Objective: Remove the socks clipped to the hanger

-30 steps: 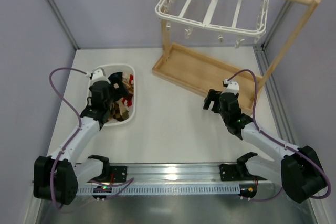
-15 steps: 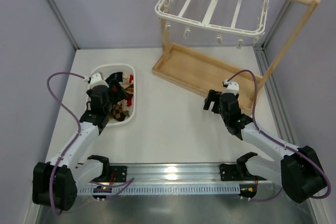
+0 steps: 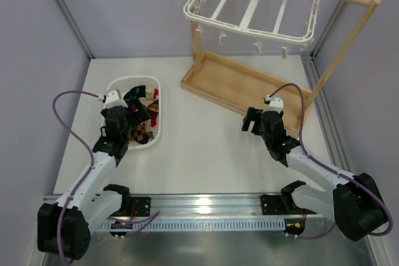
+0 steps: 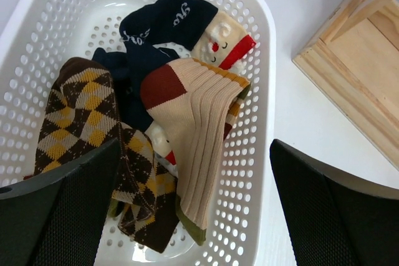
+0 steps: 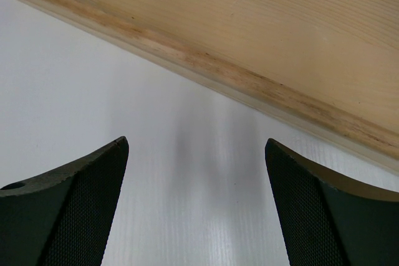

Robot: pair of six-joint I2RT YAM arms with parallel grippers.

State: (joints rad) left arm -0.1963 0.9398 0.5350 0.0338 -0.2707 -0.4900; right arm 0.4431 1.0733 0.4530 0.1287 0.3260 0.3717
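The white hanger (image 3: 249,10) hangs from the wooden rail at the back with bare clips; no sock shows on it. The socks (image 4: 181,123) lie heaped in the white slotted basket (image 3: 151,134): a brown-black argyle one (image 4: 81,123), dark navy ones (image 4: 156,29), a cream ribbed one with red and green ends (image 4: 199,135). My left gripper (image 3: 134,115) is open and empty, just above the basket's near part. My right gripper (image 3: 252,119) is open and empty over bare table beside the wooden stand's base.
The wooden rail stand (image 3: 240,85) has a tray base at back right and two uprights. Its base edge fills the top of the right wrist view (image 5: 249,29). Grey walls close the table on three sides.
My left gripper has drawn back toward the near edge of the basket. The right arm has not moved.
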